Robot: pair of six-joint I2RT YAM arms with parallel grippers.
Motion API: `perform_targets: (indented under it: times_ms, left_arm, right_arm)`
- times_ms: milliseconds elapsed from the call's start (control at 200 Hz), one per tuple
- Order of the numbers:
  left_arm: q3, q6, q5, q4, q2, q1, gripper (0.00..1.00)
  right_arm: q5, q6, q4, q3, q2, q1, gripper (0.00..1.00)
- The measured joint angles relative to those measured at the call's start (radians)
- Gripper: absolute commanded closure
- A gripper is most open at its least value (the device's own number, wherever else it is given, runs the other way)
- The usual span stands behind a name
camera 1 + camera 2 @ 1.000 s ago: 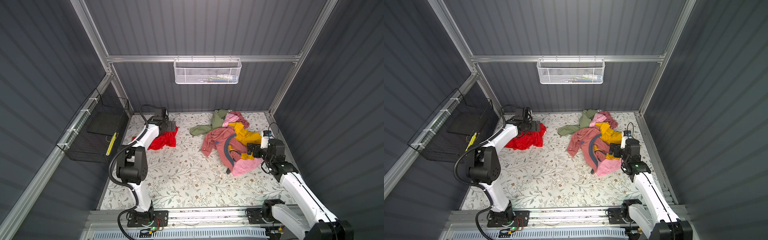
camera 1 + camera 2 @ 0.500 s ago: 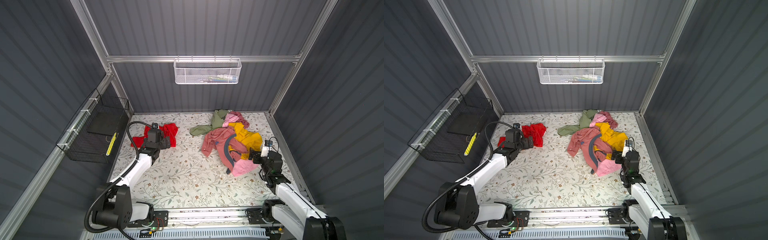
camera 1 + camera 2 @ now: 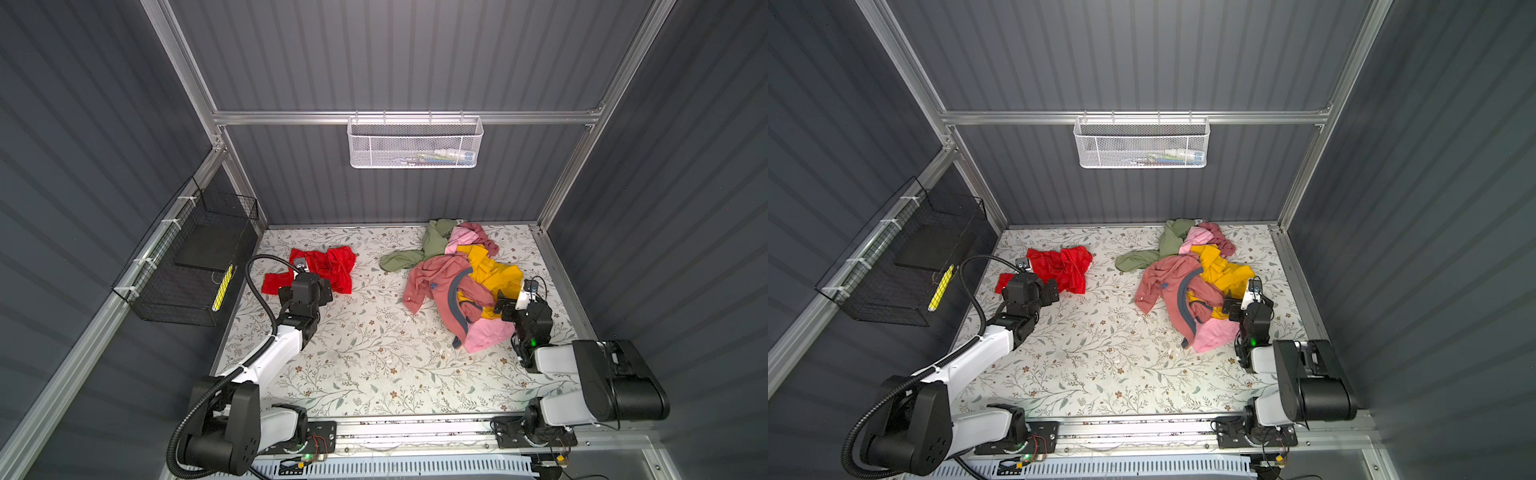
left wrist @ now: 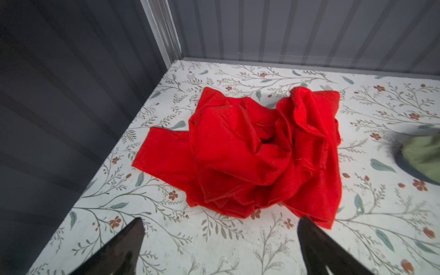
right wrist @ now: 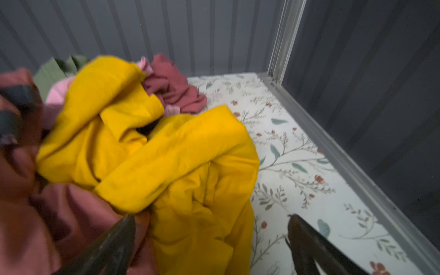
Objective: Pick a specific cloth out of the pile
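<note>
Floral counter [image 3: 374, 365], red cloth [image 3: 328, 268] lying alone upper left in a top view, well apart from the pile [image 3: 457, 282] at right. Empty left pincer [image 4: 220, 221] gapes wide just beside the cloth; right pincer [image 5: 210, 215] wide too, empty, at pile's edge.

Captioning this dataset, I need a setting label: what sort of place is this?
Probably a robot test cell: grey ribbed walls on an aluminium frame enclose a floral-covered table, with the left arm and right arm mounted along its front edge. A white mesh basket hangs behind.
</note>
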Motion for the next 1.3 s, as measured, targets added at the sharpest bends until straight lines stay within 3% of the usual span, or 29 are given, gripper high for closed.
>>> perform_targets:
  times_ms: [230,320,465,675,835,991,1301]
  left_arm:
    - [-0.166,0.117,-0.094,0.376,0.112,0.0,0.0]
    - [-0.195,0.147,-0.069,0.497,0.197,0.012,0.0]
    - [-0.188,0.166,0.023,0.516,0.224,0.03,0.0]
    - [-0.205,0.161,0.05,0.583,0.249,0.037,0.0]
    - [-0.22,0.17,0.099,0.763,0.418,0.059,0.0]
    - [-0.193,0.161,0.192,0.698,0.465,0.117,0.0]
    - [-0.169,0.154,0.235,0.713,0.464,0.135,0.0]
  right_arm:
    - [-0.044,0.006,-0.018,0.081,-0.002,-0.029,0.01]
    - [-0.052,0.009,-0.031,0.082,-0.003,-0.035,0.01]
    - [-0.062,0.01,-0.038,0.082,-0.001,-0.037,0.01]
    - [-0.068,0.013,-0.039,0.082,-0.001,-0.037,0.01]
    - [-0.068,0.014,-0.039,0.082,-0.001,-0.038,0.01]
    - [-0.068,0.018,-0.039,0.082,-0.001,-0.038,0.01]
    - [-0.071,0.02,-0.039,0.082,-0.001,-0.038,0.01]
